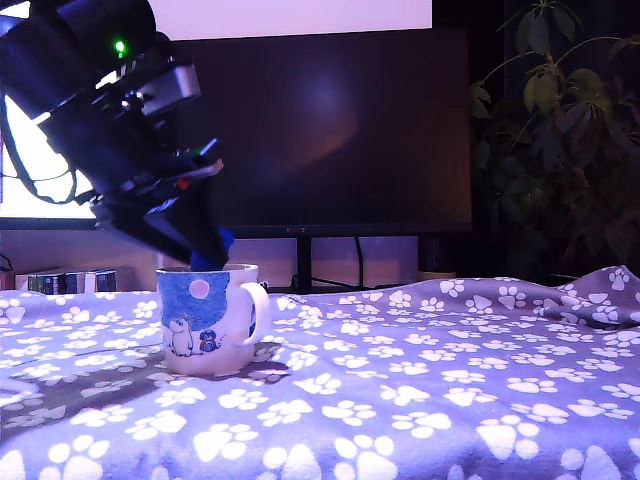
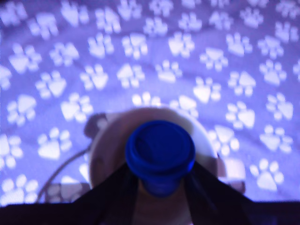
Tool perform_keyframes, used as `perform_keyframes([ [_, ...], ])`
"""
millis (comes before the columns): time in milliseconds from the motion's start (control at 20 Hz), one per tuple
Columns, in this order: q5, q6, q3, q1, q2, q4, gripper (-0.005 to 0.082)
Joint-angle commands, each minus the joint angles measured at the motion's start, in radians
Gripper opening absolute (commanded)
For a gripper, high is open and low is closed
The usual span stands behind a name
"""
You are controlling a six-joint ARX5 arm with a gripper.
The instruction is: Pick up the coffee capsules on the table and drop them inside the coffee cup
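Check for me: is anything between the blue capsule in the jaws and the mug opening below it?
Nothing visible. In the wrist view the blue capsule sits held between the jaws directly over the mug's open mouth. The exterior view shows the gripper right at the rim.

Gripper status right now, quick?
Gripper: shut on the blue capsule, poised above the mouth of the coffee cup.

You've got a bright blue capsule [image 2: 160,152] between the black pincer's [image 2: 159,187] fingers, right over the white mug [image 1: 210,318] with its blue band, pale pink circle and little bears. Beneath it all, purplish-grey cloth [image 1: 420,400] dotted with white paw prints.
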Motion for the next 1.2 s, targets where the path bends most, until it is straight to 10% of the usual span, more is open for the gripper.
perform_keyframes([
  [0, 0.001, -0.003, 0.0, 0.002, 0.012, -0.004, 0.0197],
  [250, 0.0, -0.003, 0.0, 0.002, 0.012, -0.01, 0.0207],
  [500, 0.0, -0.004, 0.0, 0.002, 0.012, -0.009, 0.0529],
  [750, 0.001, -0.003, 0.0, 0.002, 0.012, -0.003, 0.0547],
  [1150, 0.006, -0.003, 0.023, 0.002, 0.008, 0.001, -0.0019],
])
